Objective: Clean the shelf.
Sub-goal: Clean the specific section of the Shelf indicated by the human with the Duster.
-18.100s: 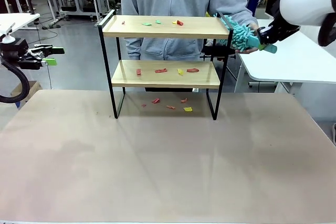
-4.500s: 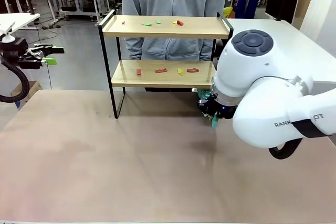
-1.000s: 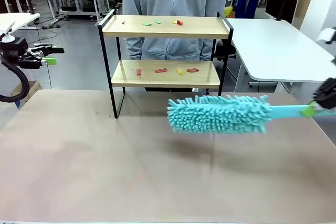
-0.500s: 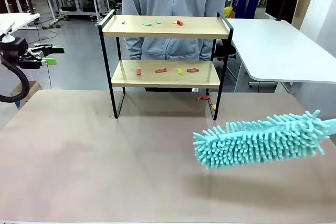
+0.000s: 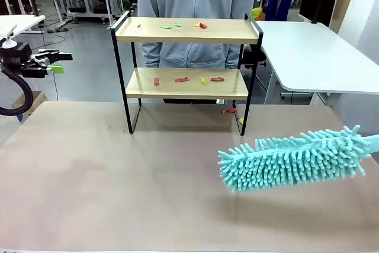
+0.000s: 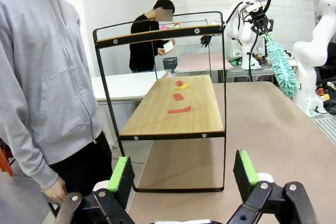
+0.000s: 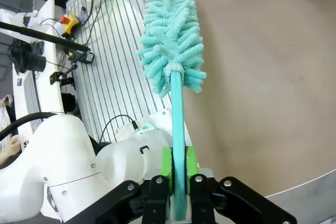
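At far edge of the worktop point(image 5: 118, 176), small two-tier wooden shelf in black metal frame point(image 5: 225, 31) has red, yellow, green scraps point(image 5: 182, 79) on both boards, neither wiped yet. My right tool point(image 7: 178, 169) is clamped on the teal fluffy duster point(image 5: 290, 161), well clear of the shelf; my left tool point(image 6: 184, 174) is wide open, empty.
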Available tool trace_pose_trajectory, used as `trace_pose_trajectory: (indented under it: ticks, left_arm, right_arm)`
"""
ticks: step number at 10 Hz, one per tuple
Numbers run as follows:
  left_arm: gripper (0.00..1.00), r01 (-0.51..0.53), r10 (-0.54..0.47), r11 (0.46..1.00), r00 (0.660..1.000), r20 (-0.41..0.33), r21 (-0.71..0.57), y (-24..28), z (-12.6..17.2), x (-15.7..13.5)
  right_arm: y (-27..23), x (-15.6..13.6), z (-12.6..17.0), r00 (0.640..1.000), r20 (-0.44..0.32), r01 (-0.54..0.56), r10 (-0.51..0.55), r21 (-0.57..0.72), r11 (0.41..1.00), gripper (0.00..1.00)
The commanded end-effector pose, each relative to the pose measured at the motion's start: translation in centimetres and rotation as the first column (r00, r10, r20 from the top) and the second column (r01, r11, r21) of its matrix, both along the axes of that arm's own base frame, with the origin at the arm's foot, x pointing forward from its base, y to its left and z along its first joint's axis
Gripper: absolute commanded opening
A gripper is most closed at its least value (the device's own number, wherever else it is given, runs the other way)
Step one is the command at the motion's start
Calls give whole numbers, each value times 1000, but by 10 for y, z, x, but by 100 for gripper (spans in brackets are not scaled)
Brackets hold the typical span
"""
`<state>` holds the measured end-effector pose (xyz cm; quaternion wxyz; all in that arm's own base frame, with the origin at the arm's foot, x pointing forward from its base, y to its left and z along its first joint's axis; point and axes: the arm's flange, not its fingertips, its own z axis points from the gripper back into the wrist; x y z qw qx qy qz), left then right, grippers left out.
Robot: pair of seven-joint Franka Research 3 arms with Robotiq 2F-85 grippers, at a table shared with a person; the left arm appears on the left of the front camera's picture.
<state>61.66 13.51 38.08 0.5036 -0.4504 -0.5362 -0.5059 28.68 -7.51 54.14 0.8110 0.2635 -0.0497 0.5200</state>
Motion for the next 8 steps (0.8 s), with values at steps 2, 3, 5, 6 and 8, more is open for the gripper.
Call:
trace_pose_trajectory:
  ticks: [2,3,5,6,8]
  left_arm:
    - [100,3,-3,1000,1000,10,3,0,1,-2]
    - [100,3,-3,1000,1000,10,3,0,1,-2]
    - [100,3,-3,1000,1000,10,3,0,1,-2]
    - [100,3,-3,1000,1000,10,3,0,1,-2]
    - [100,3,-3,1000,1000,10,3,0,1,-2]
  right_arm:
    - [1,0,0,1000,6,-1,1,28,1000,13]
    - [1,0,0,1000,6,-1,1,28,1000,13]
    - [1,0,0,1000,6,-1,1,28,1000,13]
    - [1,0,0,1000,6,-1,1,28,1000,13]
    - [1,0,0,1000,6,-1,1,28,1000,13]
